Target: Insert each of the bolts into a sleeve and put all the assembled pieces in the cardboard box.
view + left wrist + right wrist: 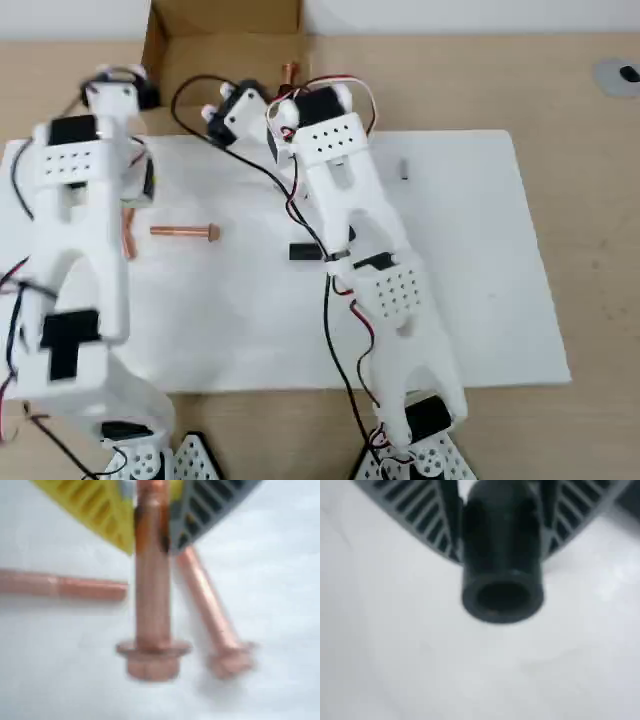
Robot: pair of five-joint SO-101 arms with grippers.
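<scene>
White sheet, copper bolt, tubular sleeve

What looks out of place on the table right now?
A stray bolt sits inside the box, by its right wall, with no sleeve visible on it. Otherwise nothing stands out: the left fingers clamp a second bolt, the right fingers a sleeve.

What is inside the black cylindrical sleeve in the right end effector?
The black cylindrical sleeve shows a dark bore with nothing at its mouth; deeper in is hidden within the right end effector.
</scene>
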